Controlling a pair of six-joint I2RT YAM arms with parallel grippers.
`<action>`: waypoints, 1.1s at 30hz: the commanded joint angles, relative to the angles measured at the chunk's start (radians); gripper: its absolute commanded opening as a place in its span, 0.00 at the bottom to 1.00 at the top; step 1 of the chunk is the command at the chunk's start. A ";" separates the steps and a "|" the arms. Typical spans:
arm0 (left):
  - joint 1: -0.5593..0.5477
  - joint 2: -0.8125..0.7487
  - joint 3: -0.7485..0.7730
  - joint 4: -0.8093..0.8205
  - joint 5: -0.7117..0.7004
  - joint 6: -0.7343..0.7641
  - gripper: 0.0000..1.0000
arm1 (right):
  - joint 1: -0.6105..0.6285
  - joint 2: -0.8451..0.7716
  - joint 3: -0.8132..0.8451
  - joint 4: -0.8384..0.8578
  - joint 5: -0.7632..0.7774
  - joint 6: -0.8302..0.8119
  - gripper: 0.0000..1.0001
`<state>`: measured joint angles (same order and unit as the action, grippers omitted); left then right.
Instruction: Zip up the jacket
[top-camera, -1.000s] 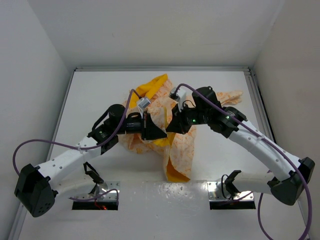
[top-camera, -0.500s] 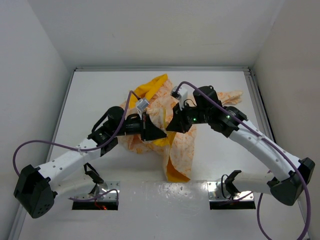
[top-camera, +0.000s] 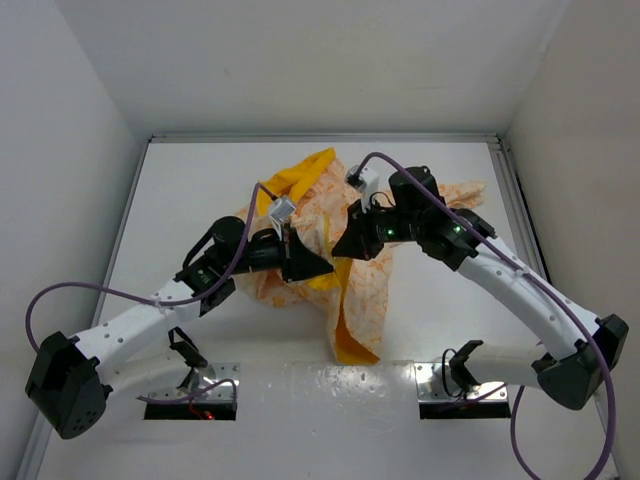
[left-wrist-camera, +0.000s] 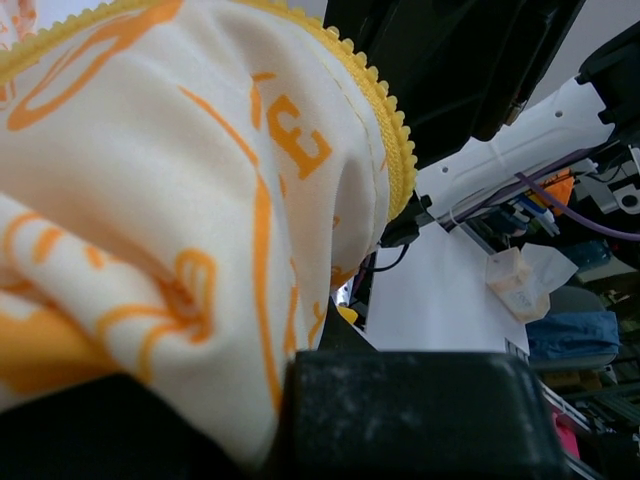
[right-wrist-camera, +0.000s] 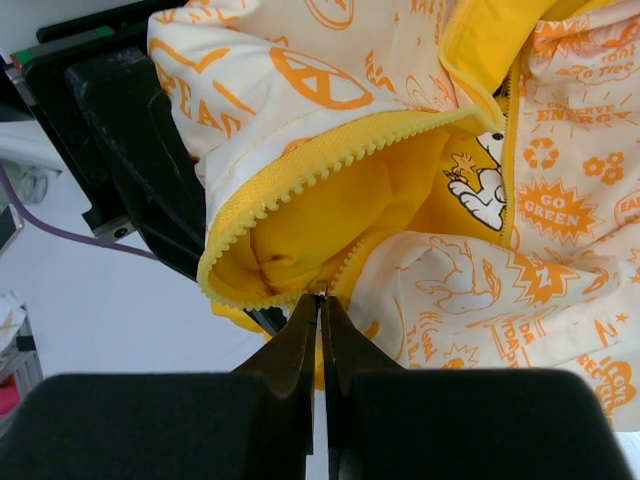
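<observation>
Where the top view takes in the whole worktop (top-camera: 190, 180), the jacket (top-camera: 365, 295) lies crumpled about its middle, one yellow-lined part reaching toward the far edge and a strip trailing toward the near edge. The left hand (top-camera: 322, 268) and right hand (top-camera: 341, 250) meet over the garment, close together.

Left wrist view: the left hand (left-wrist-camera: 270, 425) is closed on a fold of the jacket (left-wrist-camera: 200, 200). Cream printed fabric with yellow zipper edging (left-wrist-camera: 385, 120) bulges out above the fingers (left-wrist-camera: 410, 410).

Right wrist view: the right hand (right-wrist-camera: 321, 300) has its fingertips pressed together, nipping the yellow zipper edging (right-wrist-camera: 300, 175) where the two toothed edges converge. The jacket (right-wrist-camera: 560, 200) front gapes open, showing yellow lining (right-wrist-camera: 380, 200).
</observation>
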<state>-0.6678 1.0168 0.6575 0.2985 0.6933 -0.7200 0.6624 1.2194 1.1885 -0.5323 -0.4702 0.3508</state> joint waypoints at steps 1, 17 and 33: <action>-0.050 -0.021 -0.036 -0.041 0.104 -0.015 0.00 | -0.041 0.003 0.092 0.202 0.070 0.019 0.00; -0.069 -0.003 -0.047 -0.027 0.104 -0.024 0.00 | -0.069 0.040 0.186 0.184 0.038 0.011 0.00; -0.069 0.035 0.068 -0.151 -0.027 -0.015 0.00 | 0.016 -0.158 -0.075 -0.118 0.105 -0.092 0.37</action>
<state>-0.7319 1.0439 0.6685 0.1585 0.7090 -0.7383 0.6506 1.0714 1.1126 -0.6373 -0.4072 0.2695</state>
